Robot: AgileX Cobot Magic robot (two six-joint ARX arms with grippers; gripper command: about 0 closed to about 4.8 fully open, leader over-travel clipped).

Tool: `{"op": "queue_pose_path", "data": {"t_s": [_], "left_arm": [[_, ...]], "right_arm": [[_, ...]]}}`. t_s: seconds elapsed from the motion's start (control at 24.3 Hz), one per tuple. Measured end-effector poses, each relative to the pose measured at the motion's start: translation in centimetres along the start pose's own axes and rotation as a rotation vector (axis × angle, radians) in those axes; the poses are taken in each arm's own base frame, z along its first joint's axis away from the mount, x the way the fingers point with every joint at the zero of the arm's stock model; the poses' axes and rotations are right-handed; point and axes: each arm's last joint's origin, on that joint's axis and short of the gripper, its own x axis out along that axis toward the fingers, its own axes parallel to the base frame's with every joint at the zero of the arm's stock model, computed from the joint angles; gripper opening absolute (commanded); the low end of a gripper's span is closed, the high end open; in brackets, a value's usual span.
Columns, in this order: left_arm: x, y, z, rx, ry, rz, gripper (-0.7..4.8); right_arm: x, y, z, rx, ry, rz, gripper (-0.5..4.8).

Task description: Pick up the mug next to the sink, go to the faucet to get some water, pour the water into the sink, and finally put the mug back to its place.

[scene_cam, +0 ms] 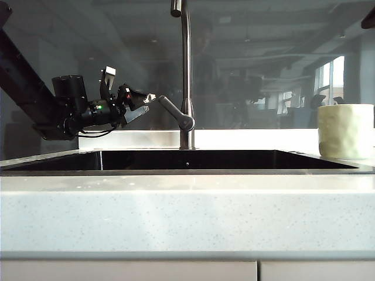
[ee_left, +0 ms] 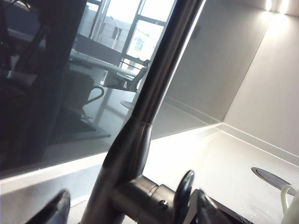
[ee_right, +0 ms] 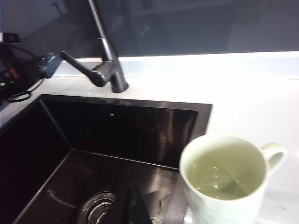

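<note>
Mug (ee_right: pixel 225 179): upright on counter just beside sink (ee_right: pixel 140 135) corner, unheld. Faucet (scene_cam: pixel 186 76): lever flanked by L gripper (ee_left: pixel 131 210), jaws spread, contact unclear. R gripper (ee_right: pixel 135 205): clenched, empty, over basin.

Backlit, dim — glare on countertop (scene_cam: pixel 187 211)

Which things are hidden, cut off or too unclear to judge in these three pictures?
- Faucet: its top is cut off by the exterior view's top edge.
- Right gripper: mostly cut off in the exterior view; the wrist view shows only its dark shut tips, cropped by the edge.
- Left gripper: open astride the lever; contact unclear, fingers cropped and blurred.
- Mug: handle hidden in the exterior view.
- Sink: its floor is hidden behind the front rim there.
</note>
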Motion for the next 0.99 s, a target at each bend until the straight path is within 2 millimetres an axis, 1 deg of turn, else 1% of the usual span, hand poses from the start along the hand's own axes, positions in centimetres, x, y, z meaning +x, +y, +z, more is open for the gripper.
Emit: {"op": "queue_pose_path", "data": {"t_s": [0.41,0.54,0.7,0.78,0.82,0.87,0.99], "left_arm": [[0.0,0.2,-0.3,-0.03,0.019,0.014,3.4],[0.0,0.2,-0.3,-0.031,0.02,0.014,3.4],[0.1,0.2,-0.3,-0.03,0.019,0.013,3.4],[0.1,0.1,-0.3,-0.032,0.02,0.013,3.4],[0.0,0.2,-0.2,-0.032,0.02,0.016,3.4],[0.0,0.2,-0.2,-0.033,0.02,0.016,3.4],[0.1,0.2,-0.3,-0.035,0.022,0.016,3.4]], "right_arm": [[0.0,-0.1,0.1,-0.001,-0.017,-0.041,-0.09],[-0.9,0.7,0.3,0.005,-0.033,-0.128,-0.09],[-1.7,2.4,0.3,-0.079,-0.048,-0.242,-0.09],[-2.4,3.2,-0.4,-0.12,-0.065,-0.284,-0.09],[-3.2,3.5,-1.6,-0.134,-0.099,-0.326,-0.09],[-3.6,3.3,-2.9,-0.134,-0.114,-0.351,-0.09],[-4.1,2.9,-5.8,-0.129,-0.165,-0.368,-0.09]]}}
